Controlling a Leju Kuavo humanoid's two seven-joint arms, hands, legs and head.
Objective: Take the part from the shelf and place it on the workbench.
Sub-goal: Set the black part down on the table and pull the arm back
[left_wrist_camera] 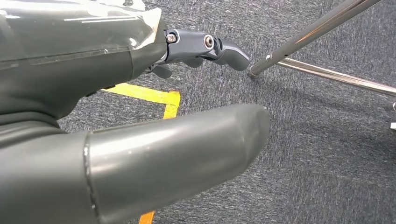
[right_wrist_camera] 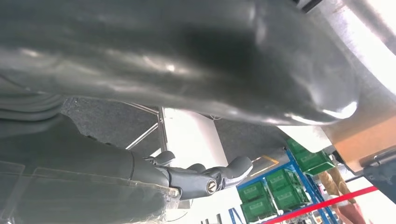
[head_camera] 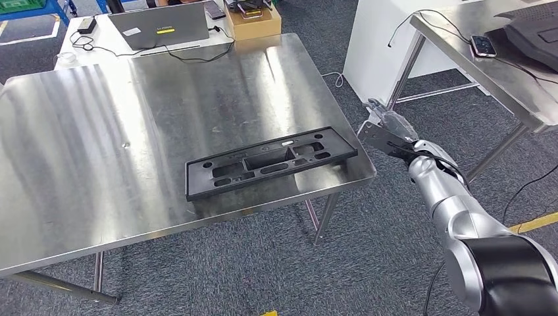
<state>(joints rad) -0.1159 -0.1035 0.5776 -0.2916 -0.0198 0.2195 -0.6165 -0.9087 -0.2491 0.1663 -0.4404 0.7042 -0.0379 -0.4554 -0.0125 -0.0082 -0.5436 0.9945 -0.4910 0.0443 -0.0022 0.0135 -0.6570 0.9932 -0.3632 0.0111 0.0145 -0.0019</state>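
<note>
Off the steel workbench's (head_camera: 85,164) right edge, my right hand (head_camera: 385,128) hangs above the grey carpet (head_camera: 368,257) with its fingers apart and nothing in them, a little way from the table corner. From my left wrist I see my left hand (left_wrist_camera: 140,140) over the carpet beside a yellow floor line (left_wrist_camera: 149,95), its fingers (left_wrist_camera: 219,49) stretched out and holding nothing.

On the workbench, toward its near right part, lies the part (head_camera: 270,161), a long black plastic frame with cut-outs, flat on the steel. Its long axis runs left to right and slightly slanted: the left end sits nearer to me, the right end points away toward the table's right edge, close to that edge.

Farther back, a grey laptop (head_camera: 161,25) and a cardboard box (head_camera: 253,20) rest on another table.
</note>
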